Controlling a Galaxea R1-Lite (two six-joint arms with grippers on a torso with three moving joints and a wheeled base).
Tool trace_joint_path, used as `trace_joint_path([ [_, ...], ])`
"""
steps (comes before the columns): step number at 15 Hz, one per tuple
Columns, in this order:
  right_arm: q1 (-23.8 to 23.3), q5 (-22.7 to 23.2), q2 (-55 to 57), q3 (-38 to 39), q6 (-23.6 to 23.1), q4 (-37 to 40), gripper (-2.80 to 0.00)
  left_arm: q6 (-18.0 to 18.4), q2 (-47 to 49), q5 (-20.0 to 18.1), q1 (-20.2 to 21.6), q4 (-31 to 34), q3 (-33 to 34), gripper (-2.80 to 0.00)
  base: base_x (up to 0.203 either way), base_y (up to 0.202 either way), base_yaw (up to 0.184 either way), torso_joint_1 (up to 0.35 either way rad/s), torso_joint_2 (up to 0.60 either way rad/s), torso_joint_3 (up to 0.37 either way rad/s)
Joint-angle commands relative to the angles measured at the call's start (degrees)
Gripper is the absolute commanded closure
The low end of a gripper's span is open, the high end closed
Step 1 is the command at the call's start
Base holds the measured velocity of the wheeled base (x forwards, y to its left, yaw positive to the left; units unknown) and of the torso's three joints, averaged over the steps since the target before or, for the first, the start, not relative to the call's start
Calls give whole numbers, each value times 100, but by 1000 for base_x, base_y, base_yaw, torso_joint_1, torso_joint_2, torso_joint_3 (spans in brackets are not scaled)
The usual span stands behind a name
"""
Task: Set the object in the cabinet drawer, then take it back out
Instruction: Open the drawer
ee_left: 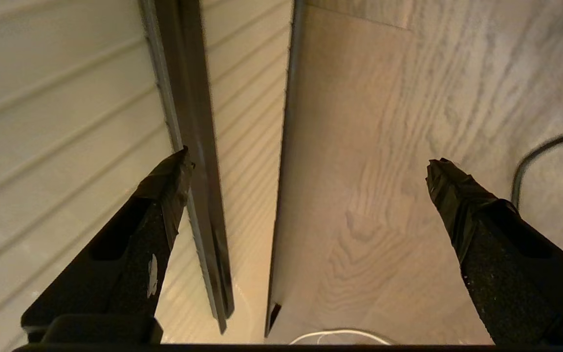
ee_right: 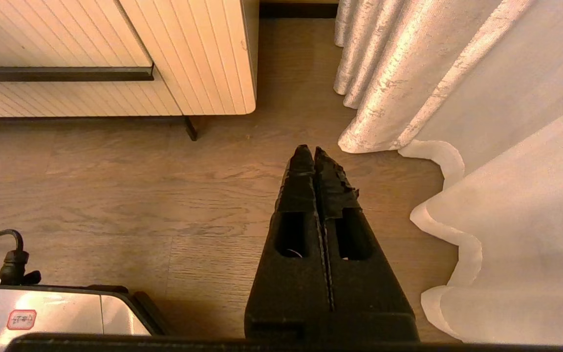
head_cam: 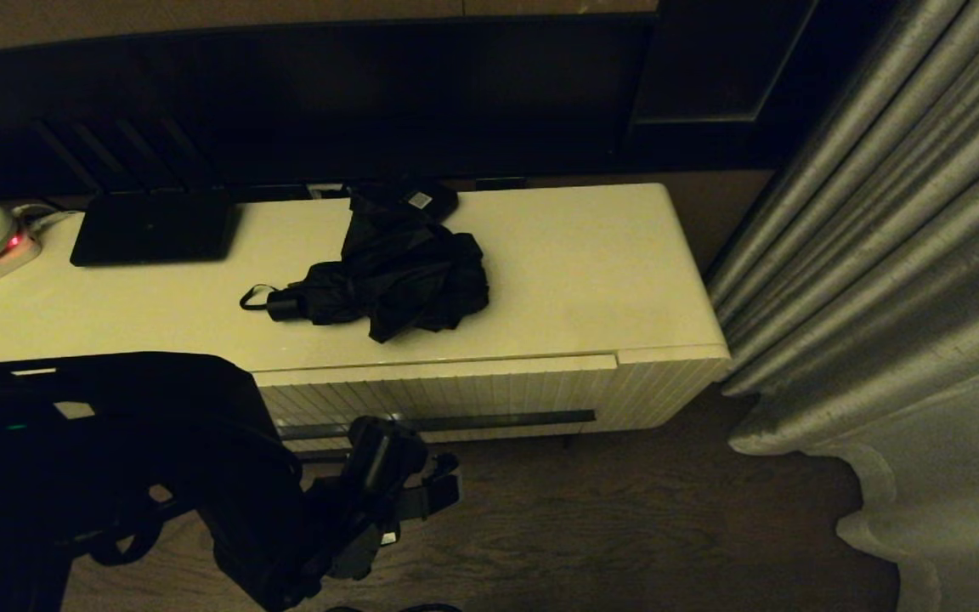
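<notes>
Cream-white ribbing fills the left half of your left wrist view: the cabinet drawer is shut, or nearly so, and everything below is placed from its bar handle.

Left of the handle's middle and just in front of it, your left gripper stands with its fingers spread wide. One fingertip sits beside the bar, seemingly touching or just short of it; the other hangs over the wooden floor, well clear of the drawer front. The bar appears to lie between them, off centre.

Above and behind the handle, the black folding umbrella lies on the cabinet top, fabric loose and bunched, its short grip and wrist loop pointing left.

Right of the handle's end, your right gripper is parked low over the floor near the curtain, fingers pressed together on nothing.

Judging the risk: if you close now, the near fingertip may meet the bar first and slide off it, since the grasp is lopsided. Pulling slantwise could bind the drawer. Later, loose fabric or the loop could snag on the drawer's edge.
</notes>
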Motion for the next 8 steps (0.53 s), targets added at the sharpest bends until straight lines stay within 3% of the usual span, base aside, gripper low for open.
trace_joint_path([
  [1, 2, 1, -2, 9, 2, -2, 0, 32, 108, 18, 17, -58, -56, -280, 0, 0, 0, 0, 0, 0],
  [8, 2, 1, -2, 9, 2, -2, 0, 32, 354, 18, 68, -331, -218, -280, 0, 0, 0, 0, 0, 0],
])
